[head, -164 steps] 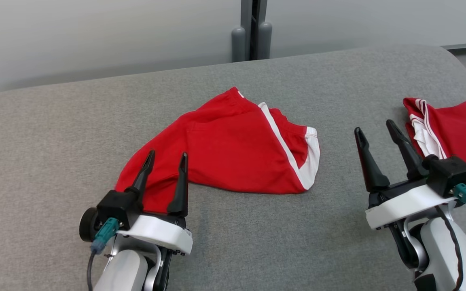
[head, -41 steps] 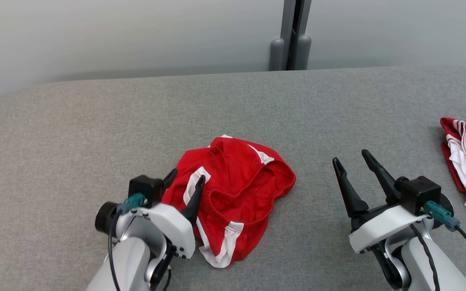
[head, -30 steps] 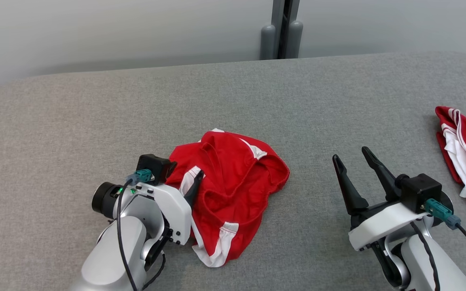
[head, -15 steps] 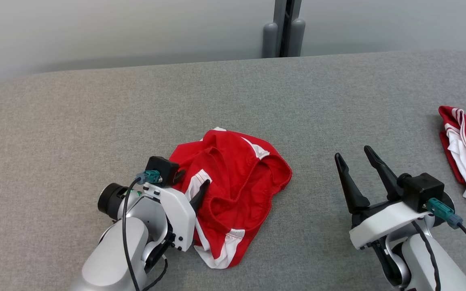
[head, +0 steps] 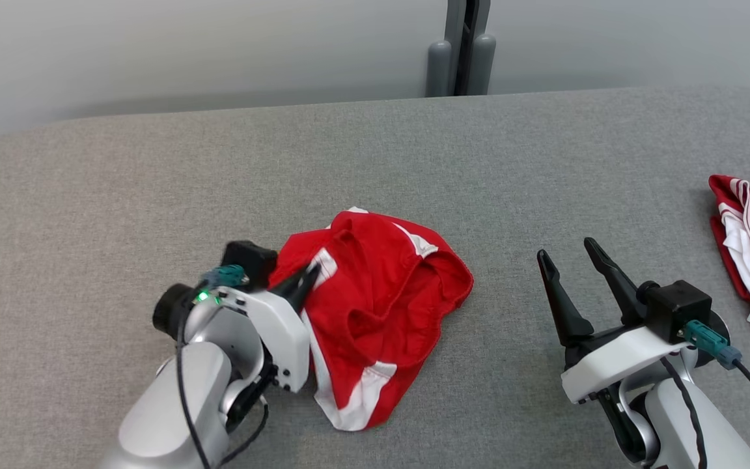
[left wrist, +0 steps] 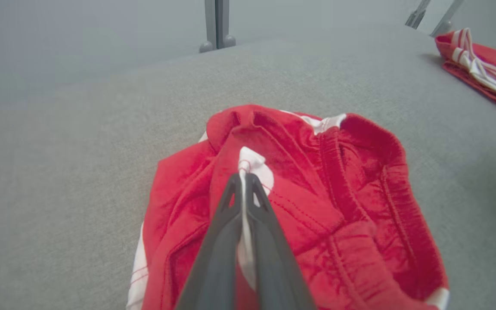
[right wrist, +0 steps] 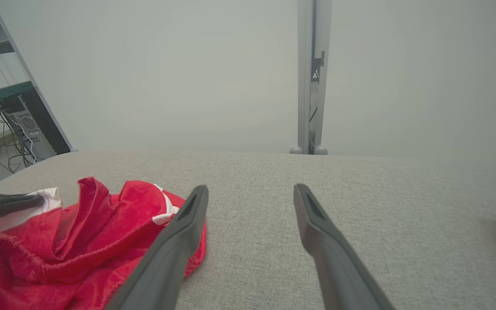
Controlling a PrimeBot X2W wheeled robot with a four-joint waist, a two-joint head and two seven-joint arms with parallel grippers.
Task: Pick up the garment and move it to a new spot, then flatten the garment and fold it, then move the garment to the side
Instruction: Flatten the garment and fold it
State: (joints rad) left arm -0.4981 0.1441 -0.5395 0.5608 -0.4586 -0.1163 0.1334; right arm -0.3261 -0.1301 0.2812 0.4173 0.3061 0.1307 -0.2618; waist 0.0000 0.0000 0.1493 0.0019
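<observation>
Red garment (head: 381, 312), white-trimmed, crumpled.
I see it heaped midway across the grey surface (head: 414, 150), waistband gaping, one white-edged fold raised.

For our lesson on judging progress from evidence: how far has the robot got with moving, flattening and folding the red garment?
Done: nothing looks finished; the red garment lies crumpled on the grey surface. In hand: the left pincer is shut on its white trim, the right pincer open and clear of it. Left: lifting, moving, flattening, folding, setting aside.
</observation>
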